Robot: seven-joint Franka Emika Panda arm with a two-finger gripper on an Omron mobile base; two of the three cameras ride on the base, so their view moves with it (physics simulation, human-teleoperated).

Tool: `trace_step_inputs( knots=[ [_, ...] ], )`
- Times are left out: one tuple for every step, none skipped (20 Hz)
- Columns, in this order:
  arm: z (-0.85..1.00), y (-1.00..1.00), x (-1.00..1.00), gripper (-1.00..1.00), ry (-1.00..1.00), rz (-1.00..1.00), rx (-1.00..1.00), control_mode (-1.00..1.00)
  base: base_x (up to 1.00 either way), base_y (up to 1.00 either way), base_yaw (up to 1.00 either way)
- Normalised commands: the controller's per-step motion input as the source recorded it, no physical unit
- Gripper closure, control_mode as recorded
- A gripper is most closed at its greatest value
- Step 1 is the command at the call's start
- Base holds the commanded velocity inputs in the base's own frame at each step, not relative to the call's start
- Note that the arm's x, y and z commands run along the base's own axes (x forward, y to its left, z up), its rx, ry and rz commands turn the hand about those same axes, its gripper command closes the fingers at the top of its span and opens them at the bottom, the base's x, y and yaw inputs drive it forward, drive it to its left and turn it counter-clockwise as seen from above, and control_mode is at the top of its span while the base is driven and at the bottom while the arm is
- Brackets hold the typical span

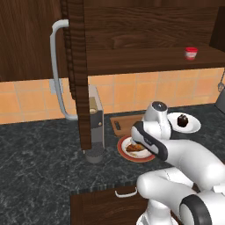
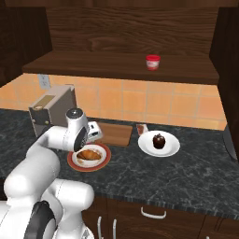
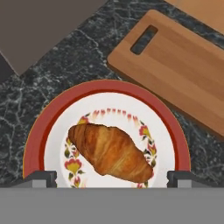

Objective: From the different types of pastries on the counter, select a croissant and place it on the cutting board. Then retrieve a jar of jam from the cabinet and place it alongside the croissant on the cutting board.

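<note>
I hold the gripper (image 3: 112, 178) spread above the croissant (image 3: 110, 152), not yet grasped; cutting board (image 3: 183, 70) ahead is bare, jam jar (image 2: 152, 62) still shelved.

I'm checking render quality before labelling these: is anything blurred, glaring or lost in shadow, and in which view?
Hand view: croissant, red-rimmed plate and cutting board are crisp, evenly lit, without glare. Left base view: the open cabinet is dim, yet the jar of jam reads clearly. Right base view: the dark pastry is small with little detail; the counter shows no glare.
</note>
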Motion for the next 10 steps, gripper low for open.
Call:
trace_step_inputs(
  knots=[
    [-0.2,0.0,0.0,-1.0,0.0,0.0,0.0,-1.0,0.0,0.0,0.0],
    [-0.31,0.0,0.0,-1.0,0.0,0.0,0.0,-1.0,0.0,0.0,0.0],
    [-0.36,0.0,0.0,-1.0,0.0,0.0,0.0,-1.0,0.0,0.0,0.0],
    [-0.39,0.0,0.0,-1.0,0.0,0.0,0.0,-1.0,0.0,0.0,0.0],
    [-0.41,0.0,0.0,-1.0,0.01,0.0,0.0,-1.0,0.0,0.0,0.0],
    [-0.44,0.0,0.0,-1.0,0.02,0.0,0.0,-1.0,0.0,0.0,0.0],
    [-0.46,0.04,0.0,-1.0,0.01,0.0,0.0,-1.0,0.0,0.0,0.0],
    [-0.47,0.08,0.0,-1.0,0.0,0.0,0.0,-1.0,0.0,0.0,0.0],
    [-0.29,0.0,0.0,-1.0,0.0,0.0,0.0,-1.0,0.0,0.0,0.0],
    [0.0,0.0,0.0,-1.0,0.0,0.0,0.0,-1.0,0.0,0.0,0.0]
  ],
)
